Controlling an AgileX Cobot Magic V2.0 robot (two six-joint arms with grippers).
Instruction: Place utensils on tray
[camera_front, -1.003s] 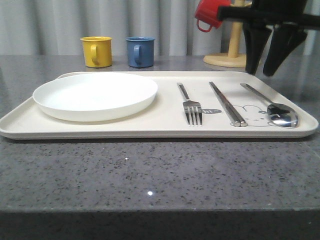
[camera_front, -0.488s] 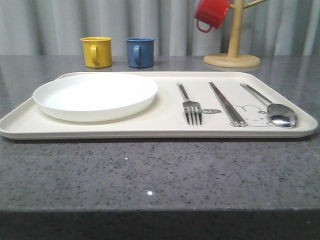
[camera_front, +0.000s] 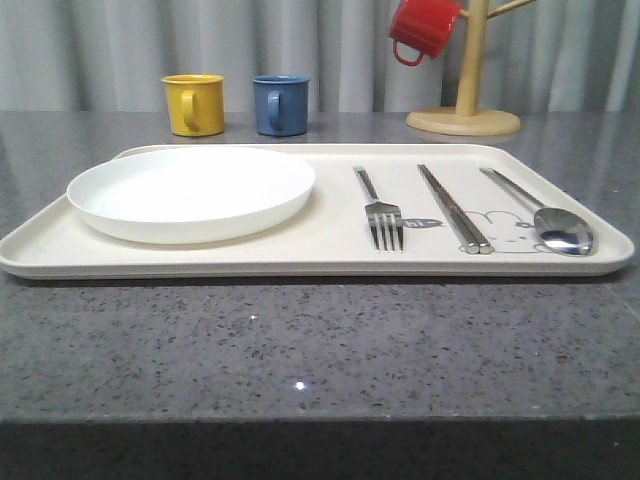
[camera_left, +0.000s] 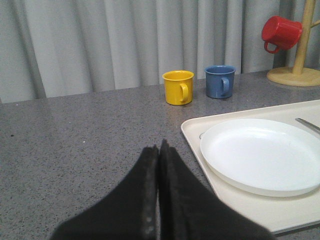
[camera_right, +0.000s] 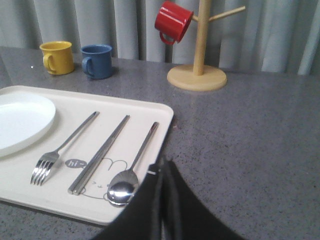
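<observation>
I log: left gripper and right gripper raised, fingers pressed together, empty. Shiny steel fork, chopsticks, spoon parallel on matte cream tray.

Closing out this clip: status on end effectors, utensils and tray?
Both end effectors, left and right, shut, empty. Fork, chopsticks, spoon flat on tray beside plate. Nothing obstructing.

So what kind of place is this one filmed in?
Probably a staged dining or kitchen-counter setup: a grey speckled stone counter, a tray laid with plate and cutlery, a wooden mug tree, and a plain curtain as backdrop.
</observation>
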